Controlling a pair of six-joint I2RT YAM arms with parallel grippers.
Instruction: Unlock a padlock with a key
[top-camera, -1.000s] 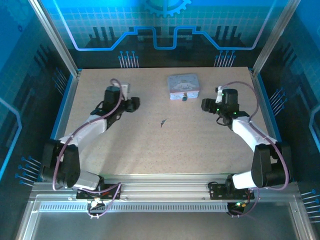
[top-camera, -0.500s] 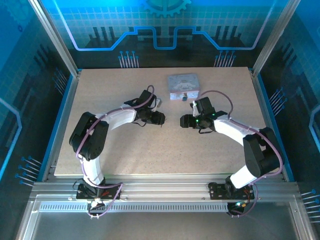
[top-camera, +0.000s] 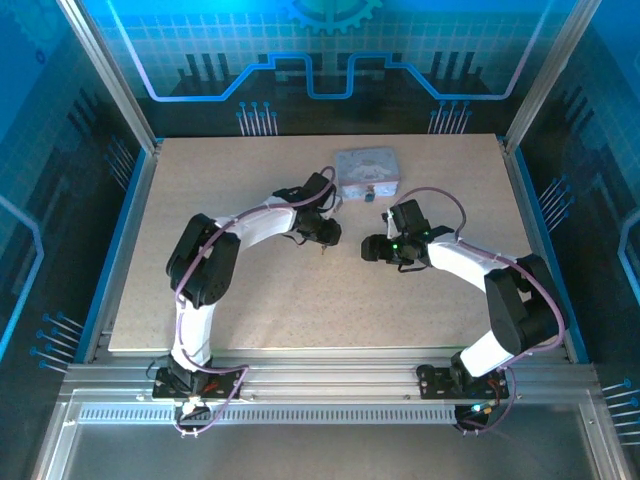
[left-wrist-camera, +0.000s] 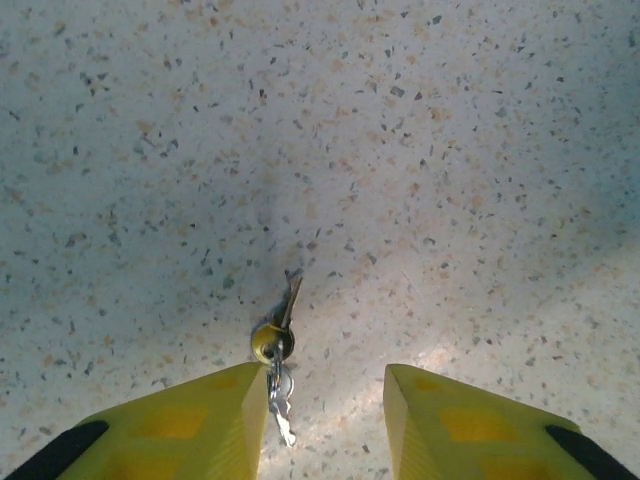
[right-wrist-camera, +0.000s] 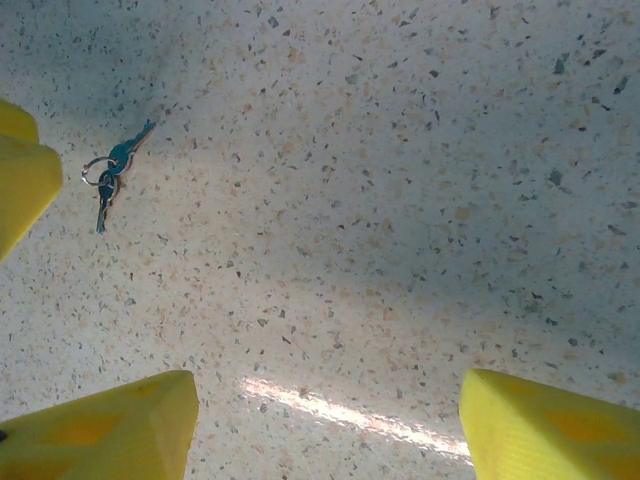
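The key (left-wrist-camera: 289, 301) is a thin grey sliver lying on the speckled table, joined by a small ring (left-wrist-camera: 271, 343) to a second key. My left gripper (left-wrist-camera: 325, 425) is open and low over them, with the ring and lower key right beside its left finger (left-wrist-camera: 200, 425). In the top view the key (top-camera: 324, 248) lies just below the left gripper (top-camera: 327, 236). The right wrist view shows the key (right-wrist-camera: 112, 175) at upper left. My right gripper (right-wrist-camera: 328, 425) is open over bare table. The tiny dark padlock (top-camera: 371, 197) sits at the tin's front edge.
The pale lavender tin (top-camera: 366, 171) lies at the back centre of the table (top-camera: 250, 300), just behind both grippers. My right gripper (top-camera: 368, 248) faces the left one across a short gap. A yellow left fingertip (right-wrist-camera: 20, 175) shows in the right wrist view.
My left arm has swung from the far left of the table to the centre, over the key. My right arm has come in from the right toward the centre.
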